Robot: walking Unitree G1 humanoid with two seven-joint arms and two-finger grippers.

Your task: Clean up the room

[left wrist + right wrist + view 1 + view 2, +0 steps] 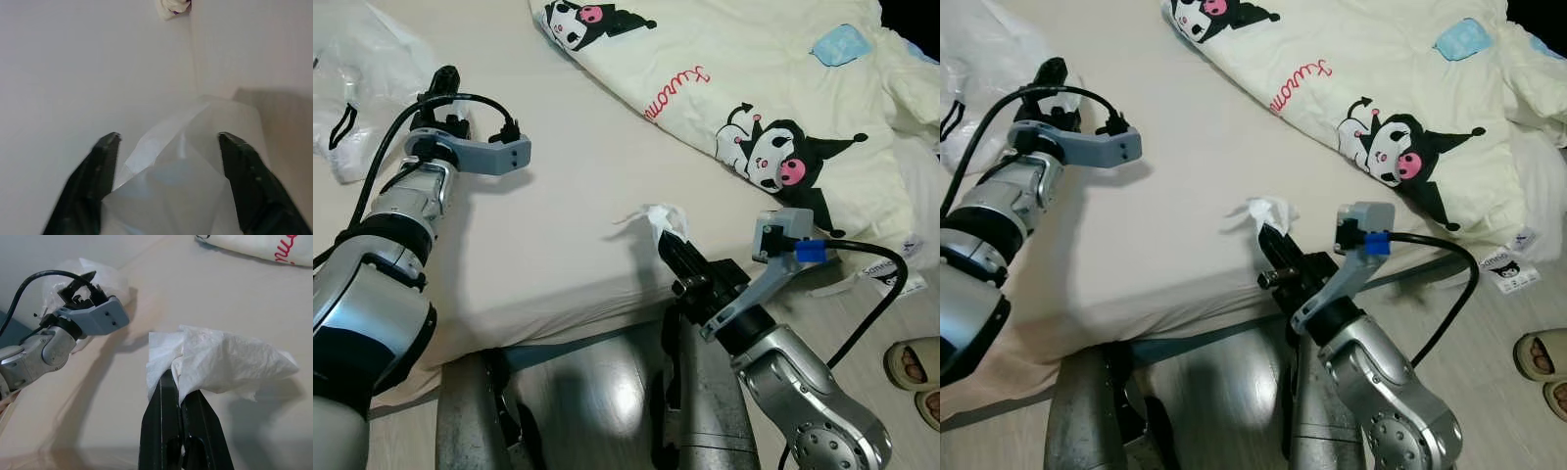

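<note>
**Tissue pinched on the right, bag waiting to the left**

Tissue (pixel 220 362) is crumpled and white, and it sits clamped in the right gripper (pixel 672 243), whose two black fingers are pressed together on its lower edge. It hangs just above the cream sheet of the bed (pixel 568 186), near the bed's front edge.

The relation that matters is sideways across the mattress. The clear plastic bag (pixel 357 69) lies at the far left of the bed, well apart from the tissue, with bare sheet between them. The left gripper (pixel 445 83) is at the bag; in the left wrist view its fingers (pixel 95 171) stand wide apart with a fold of the clear plastic between them, and whether they grip it cannot be told. The same view looks forward, away from the robot, and the tissue is not in it.

My judgement: the step in hand is carrying the tissue to the bag, and the right arm must travel left and away from the robot. The patterned quilt (pixel 754 88) lies to the right, out of that path.
</note>
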